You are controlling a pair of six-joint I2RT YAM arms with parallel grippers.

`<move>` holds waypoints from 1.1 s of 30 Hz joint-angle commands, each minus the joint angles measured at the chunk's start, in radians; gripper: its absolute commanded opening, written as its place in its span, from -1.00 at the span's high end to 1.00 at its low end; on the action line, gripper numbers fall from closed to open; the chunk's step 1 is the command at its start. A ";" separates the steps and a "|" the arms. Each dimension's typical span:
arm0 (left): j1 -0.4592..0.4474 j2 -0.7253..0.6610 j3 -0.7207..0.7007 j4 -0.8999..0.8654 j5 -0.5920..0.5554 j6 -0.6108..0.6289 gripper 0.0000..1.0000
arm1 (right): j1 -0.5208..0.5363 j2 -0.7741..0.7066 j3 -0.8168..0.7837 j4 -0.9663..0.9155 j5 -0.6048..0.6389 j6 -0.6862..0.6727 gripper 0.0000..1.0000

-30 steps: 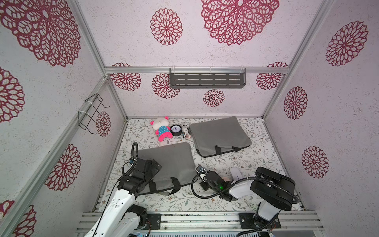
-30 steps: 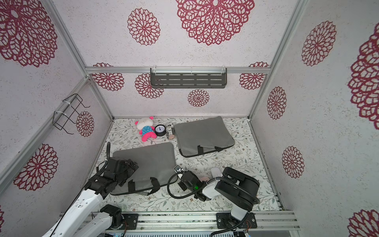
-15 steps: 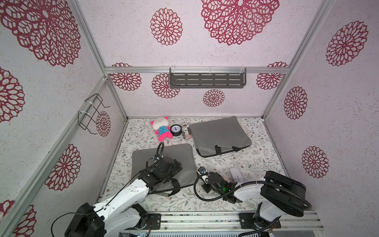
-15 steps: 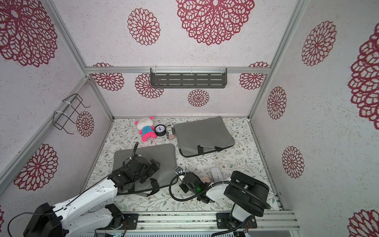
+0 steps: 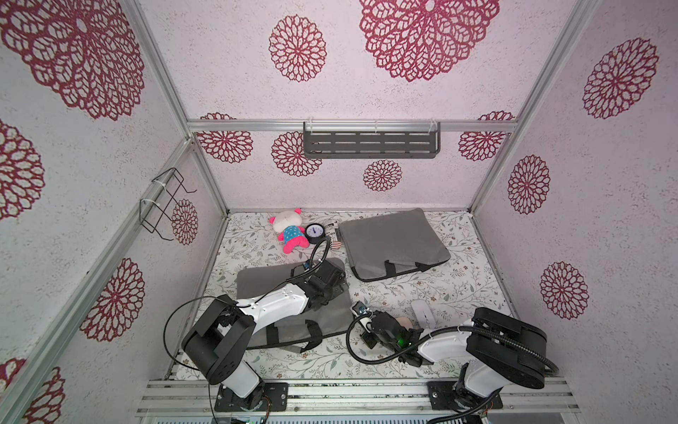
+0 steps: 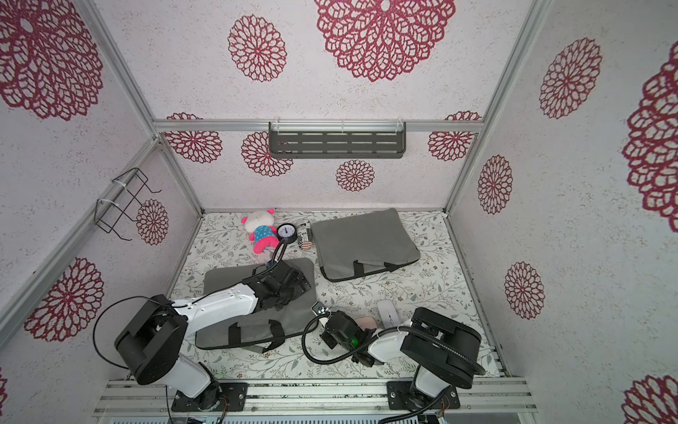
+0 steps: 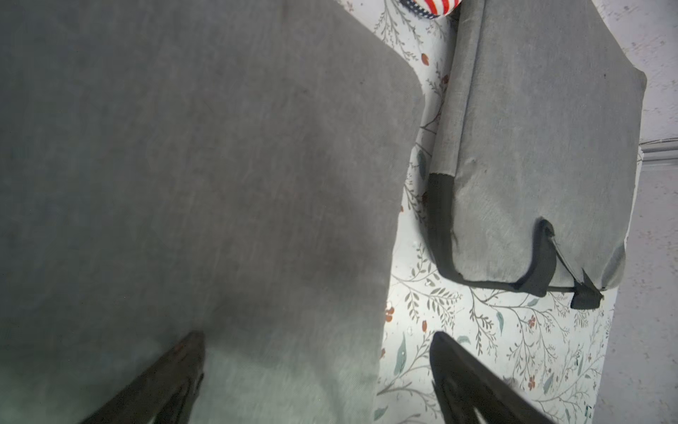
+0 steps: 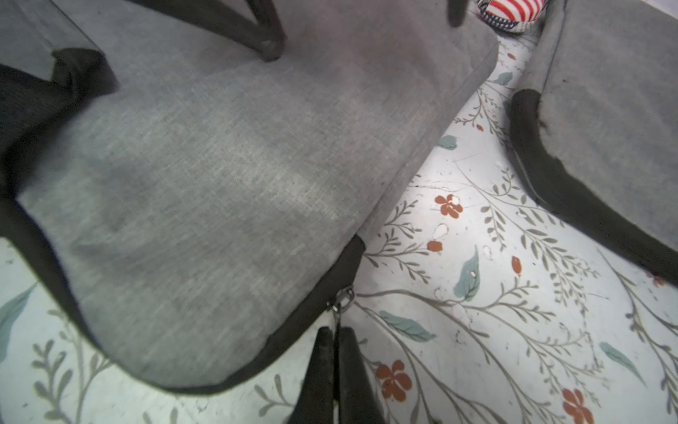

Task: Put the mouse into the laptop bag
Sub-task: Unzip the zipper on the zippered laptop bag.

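Right claw (image 8: 334,339) pinched shut on the zipper pull (image 8: 341,298) of the near laptop bag (image 8: 220,176); left claw (image 7: 317,339) spread wide, empty, above it. Mouse (image 5: 423,314) lay on tabletop (image 5: 458,290) near the right claw — likely light, hard, slick; grip its flanks.

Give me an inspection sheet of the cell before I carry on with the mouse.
Surface: floral surface, flat, no spills seen.
Job's things: mouse on the surface beside the right arm, outside both bags; near bag under the left arm, no opening seen; far bag toward the back wall.
Clutter: plush, gauge and striped item beside the far bag.
Hands: left hand open over the near bag; right hand shut on its zip pull.
Cables: left cable and right cable, each a slack loop.
Surroundings: shelf on the back wall, wire rack on a side wall.
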 commanded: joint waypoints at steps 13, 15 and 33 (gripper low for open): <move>0.035 0.215 0.101 -0.004 0.035 0.021 -0.95 | 0.146 -0.091 -0.039 -0.044 -0.019 0.033 1.00; 0.039 0.217 0.103 -0.005 0.034 0.023 -0.95 | 0.158 -0.125 -0.064 -0.034 -0.044 0.025 1.00; 0.049 0.073 0.142 -0.147 -0.055 0.072 -0.95 | 0.162 -0.031 0.048 -0.027 0.028 0.156 1.00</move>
